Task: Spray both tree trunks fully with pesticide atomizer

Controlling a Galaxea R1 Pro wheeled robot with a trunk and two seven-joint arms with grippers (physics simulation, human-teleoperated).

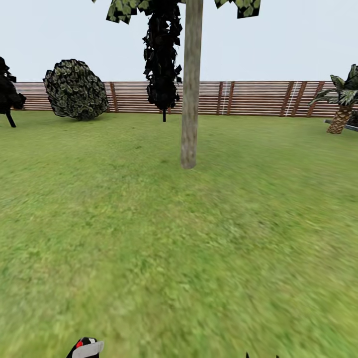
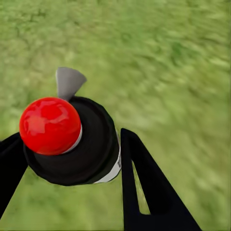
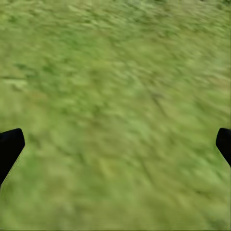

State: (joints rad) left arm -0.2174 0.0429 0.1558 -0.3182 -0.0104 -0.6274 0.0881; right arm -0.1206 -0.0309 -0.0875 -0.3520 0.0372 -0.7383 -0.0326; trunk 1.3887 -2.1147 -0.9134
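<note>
On the lawn (image 1: 149,258), the tree trunk (image 1: 191,89) stands ahead; the left pincer (image 2: 72,154) clamps the spray bottle (image 2: 72,144); the right pincer (image 3: 115,144) gapes wide, holding nothing.

Tree trunk (image 1: 191,84) cropped above (canopy mostly lost); grass (image 3: 115,96) blurred.

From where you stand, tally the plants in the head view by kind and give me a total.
Tall tree with a bare pale trunk: 1
Narrow black trees: 2
Round bush: 1
Short palm: 1
Total: 5
</note>
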